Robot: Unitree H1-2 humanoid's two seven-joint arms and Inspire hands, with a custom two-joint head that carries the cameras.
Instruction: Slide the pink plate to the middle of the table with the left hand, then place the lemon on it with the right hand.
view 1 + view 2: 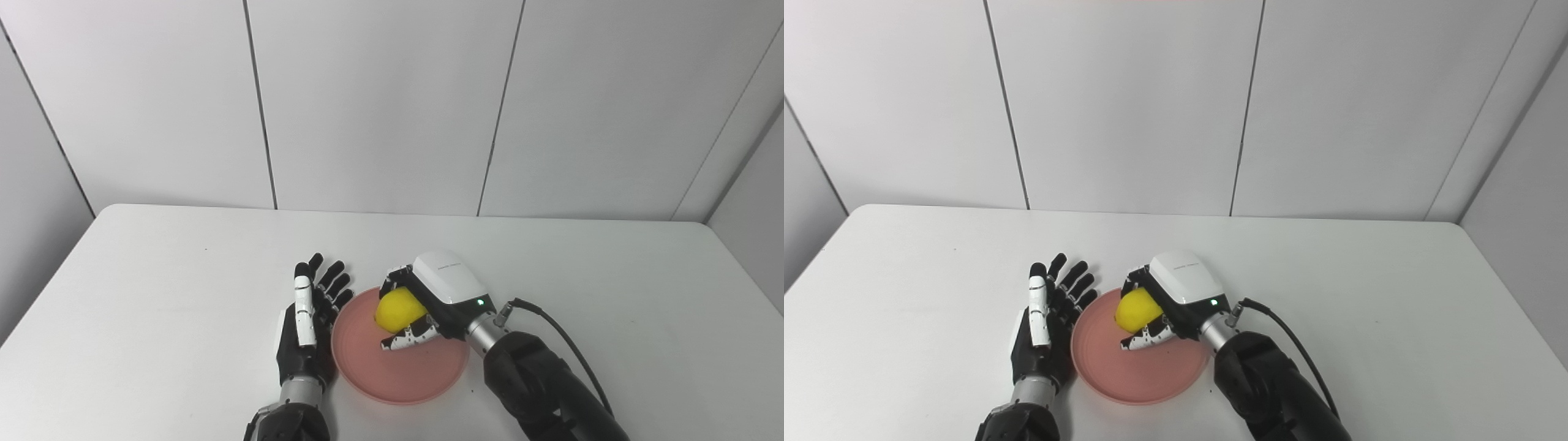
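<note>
My right hand (432,300) was wrapped around the lemon (398,308), fingers curled over the far side and thumb under the near side, so the fruit was gripped and not yet let go. It sat over the far half of the pink plate (398,373), above the plate's floor; I could not tell from either head camera whether its underside was touching the plate or hanging just clear of it. The lemon's long axis ran roughly across the palm, one blunt end poking out toward my left hand.

That was the relation I cared about: the plate lay directly beneath the lemon, so by my reading the only thing left was to lower a little, if at all, and spread the fingers. The fruit looked likely to roll toward the plate's centre once freed.

My left hand (306,324) was held on edge, thumb uppermost, released, fingers apart and pointing away from me, its palm just beside the plate's left rim. The plate sat near the table's middle, toward my edge.
</note>
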